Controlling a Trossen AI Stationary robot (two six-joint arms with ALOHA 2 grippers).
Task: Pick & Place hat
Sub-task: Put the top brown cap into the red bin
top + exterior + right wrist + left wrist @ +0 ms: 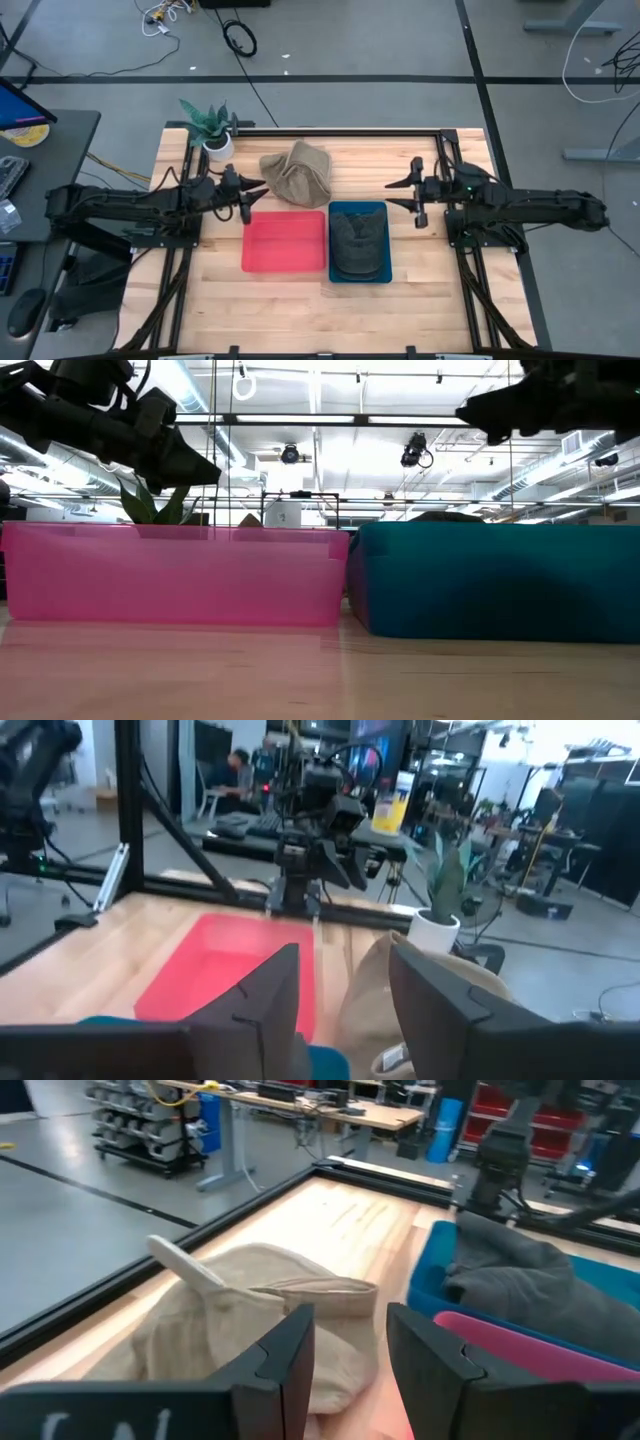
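Observation:
A tan hat [297, 173] lies crumpled on the wooden table, just beyond the far edge of an empty red bin [284, 240]. A dark grey hat [358, 240] sits inside the blue bin [383, 212] to the red bin's right. My left gripper [250, 200] hovers open above the table, left of the tan hat [250, 1320] and clear of it. My right gripper [400, 196] is also open and hovers right of the blue bin's far corner. In the left wrist view the grey hat [530, 1280] bulges over the blue bin's wall [425, 1275].
A potted plant [215, 130] stands at the table's far left corner, behind the tan hat. A black frame rail [340, 129] runs along the far edge. In the low view the pink bin [175, 575] and blue bin [500, 580] stand side by side, almost touching.

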